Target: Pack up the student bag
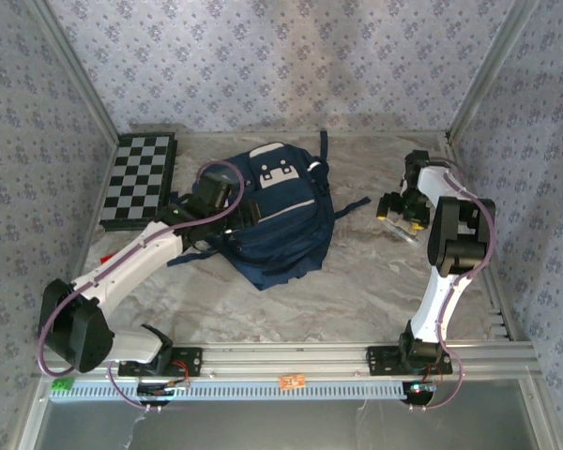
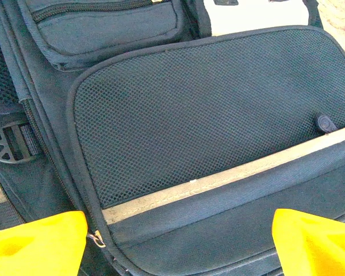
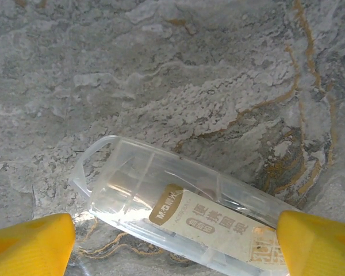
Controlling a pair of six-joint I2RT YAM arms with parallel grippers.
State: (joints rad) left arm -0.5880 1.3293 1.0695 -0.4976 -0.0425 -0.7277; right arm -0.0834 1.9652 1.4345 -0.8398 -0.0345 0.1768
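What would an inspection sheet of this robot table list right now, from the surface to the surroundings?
Surface: grey marbled table, flat.
Job's things: student bag, navy, lying mid-table, its mesh pocket facing up.
Clutter: chessboard at the far left; clear plastic case lying on the table right of the bag.
Grippers: left gripper open above the bag; right gripper open, a finger at each end of the case.
Cables: lilac cable looped over the left arm; another along the right arm.
Surroundings: patterned walls; metal frame rail along the near edge.
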